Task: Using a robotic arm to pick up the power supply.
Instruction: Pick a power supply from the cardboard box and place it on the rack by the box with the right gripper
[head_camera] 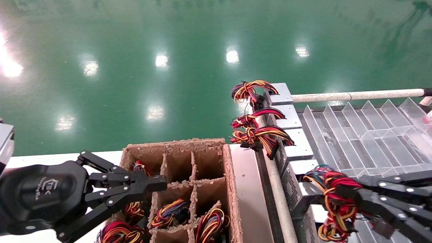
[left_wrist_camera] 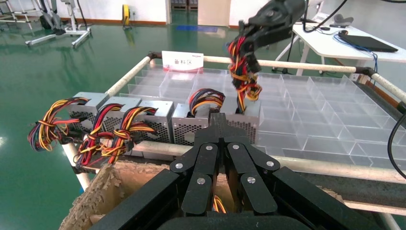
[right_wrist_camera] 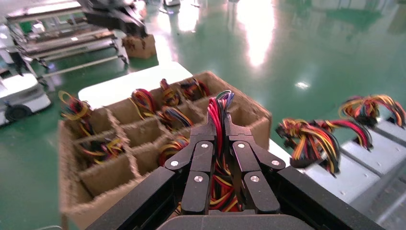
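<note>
Power supply [head_camera: 297, 194] sits at the near end of the row on the rack's edge, its wire bundle [head_camera: 337, 206] pinched by the right gripper [head_camera: 354, 202], probably as a lifting handle. Left gripper [head_camera: 158, 184], fingers pressed together, waits over the cardboard crate [head_camera: 233, 189].

The right hand [head_camera: 351, 199] runs off the lower right of the head view, its body cut away. The power supply [head_camera: 297, 194] beneath it is largely hidden by its own wire bundle [head_camera: 334, 202] — only part of the mesh side shows. The cardboard box [head_camera: 233, 189] is cropped at the bottom edge. The left hand [head_camera: 158, 184] — its arm leaves the lower left corner.
</note>
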Controlling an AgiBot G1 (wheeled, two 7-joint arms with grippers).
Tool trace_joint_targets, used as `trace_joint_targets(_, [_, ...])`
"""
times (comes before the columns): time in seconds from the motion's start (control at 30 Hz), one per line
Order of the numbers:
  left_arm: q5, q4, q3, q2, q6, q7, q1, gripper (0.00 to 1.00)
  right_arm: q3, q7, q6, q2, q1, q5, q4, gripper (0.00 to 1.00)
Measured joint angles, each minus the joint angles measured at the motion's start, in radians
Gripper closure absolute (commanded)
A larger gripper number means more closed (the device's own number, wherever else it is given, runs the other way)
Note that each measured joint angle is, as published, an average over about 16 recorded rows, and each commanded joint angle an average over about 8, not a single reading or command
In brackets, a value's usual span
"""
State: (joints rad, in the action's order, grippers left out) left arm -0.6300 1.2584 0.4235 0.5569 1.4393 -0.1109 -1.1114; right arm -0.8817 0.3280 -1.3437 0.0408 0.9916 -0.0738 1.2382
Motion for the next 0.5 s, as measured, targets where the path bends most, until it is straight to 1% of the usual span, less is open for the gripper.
trace_joint_targets(0.2, [0.000,0.000,0.000,0.000,0.000,0.000,0.000,1.00,0.020,-0.037,-0.009,0.071,0.038,-0.075,-0.060,1.00])
trace_joint_targets(0.5, [0.000,0.000,0.000,0.000,0.000,0.000,0.000,1.00,0.041,-0.065,-0.050,0.151,0.108,-0.152,-0.132,1.00])
